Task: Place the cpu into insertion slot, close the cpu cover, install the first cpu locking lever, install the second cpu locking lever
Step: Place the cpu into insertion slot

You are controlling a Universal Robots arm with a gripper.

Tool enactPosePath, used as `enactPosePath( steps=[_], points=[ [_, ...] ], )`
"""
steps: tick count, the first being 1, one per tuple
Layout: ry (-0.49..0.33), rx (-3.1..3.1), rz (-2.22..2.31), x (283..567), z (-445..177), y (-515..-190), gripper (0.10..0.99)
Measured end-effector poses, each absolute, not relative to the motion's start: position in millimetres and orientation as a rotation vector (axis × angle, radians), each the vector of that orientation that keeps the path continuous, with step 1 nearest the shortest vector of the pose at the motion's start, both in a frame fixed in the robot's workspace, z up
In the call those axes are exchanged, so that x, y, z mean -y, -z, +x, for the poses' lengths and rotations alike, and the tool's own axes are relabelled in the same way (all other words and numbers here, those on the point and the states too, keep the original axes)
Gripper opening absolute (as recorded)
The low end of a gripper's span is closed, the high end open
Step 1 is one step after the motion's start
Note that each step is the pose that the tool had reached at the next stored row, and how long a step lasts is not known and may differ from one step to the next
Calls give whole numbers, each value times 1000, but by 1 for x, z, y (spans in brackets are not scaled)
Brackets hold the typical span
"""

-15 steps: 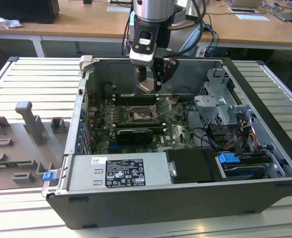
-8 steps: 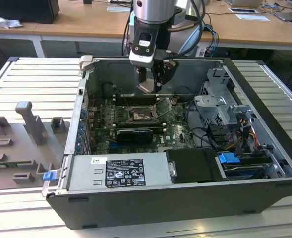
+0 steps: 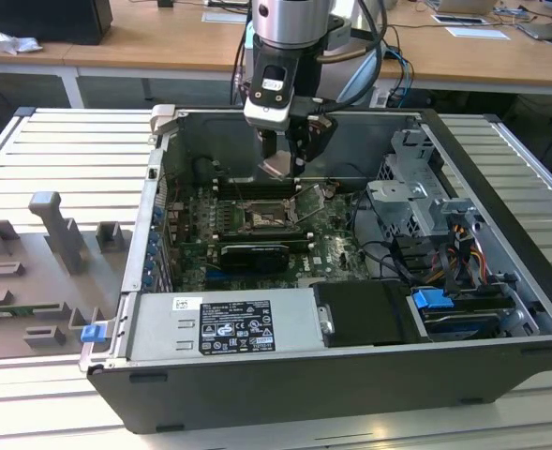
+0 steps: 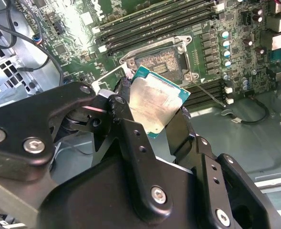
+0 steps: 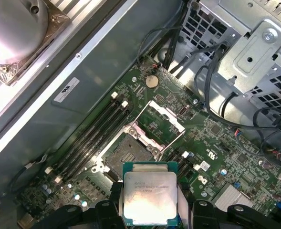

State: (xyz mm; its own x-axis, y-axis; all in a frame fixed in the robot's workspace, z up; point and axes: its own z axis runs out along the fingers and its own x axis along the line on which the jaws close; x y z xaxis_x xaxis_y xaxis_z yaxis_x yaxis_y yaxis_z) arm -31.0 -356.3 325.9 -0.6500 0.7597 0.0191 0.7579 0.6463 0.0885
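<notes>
Pincer: the black, angular metal pincer (image 3: 290, 157) hangs under the arm's shiny silver wrist inside the open case. It is clenched on the cpu, with its matte, bolted fingers (image 4: 126, 114) pressing two opposite edges.
Cpu: a small flat square cpu (image 4: 154, 102) with a brushed, pale silver-grey metal top and a thin teal-green rim. It is held in the air above the board, near the insertion slot and apart from it.
Heading: being square, it has no long axis. In both wrist views its metal top faces the camera, and in the second wrist view one corner points toward the insertion slot.
Insertion slot: a square dark insertion slot (image 5: 128, 155) with a metal rim and a fine-grained field of contacts, lying bare.
Cpu cover: a thin silver metal cpu cover (image 5: 163, 119), a square frame with a cut-out centre. It stands open at the exterior view's right of the slot.
Board: a glossy green motherboard (image 5: 212, 143) studded with small parts. Long black memory slots (image 5: 90, 136) run beside the insertion slot.
Case: a dark grey sheet-metal computer case (image 3: 285, 394), lying open-sided, with a silver labelled power supply box (image 3: 224, 323) along its near wall.
Tabletop: a pale tabletop of ribbed metal slats (image 3: 60, 141). A grey blocky fixture (image 3: 55, 234) sits at the exterior view's left of the case.
Room: light wooden desks (image 3: 163, 47) stand behind.
</notes>
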Motion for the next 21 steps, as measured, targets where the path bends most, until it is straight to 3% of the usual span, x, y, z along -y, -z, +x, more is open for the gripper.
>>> enactPosePath(
  steps=[21],
  points=[
    [-138, -2828, 1314, 356, -31, -318, 537]
  ],
)
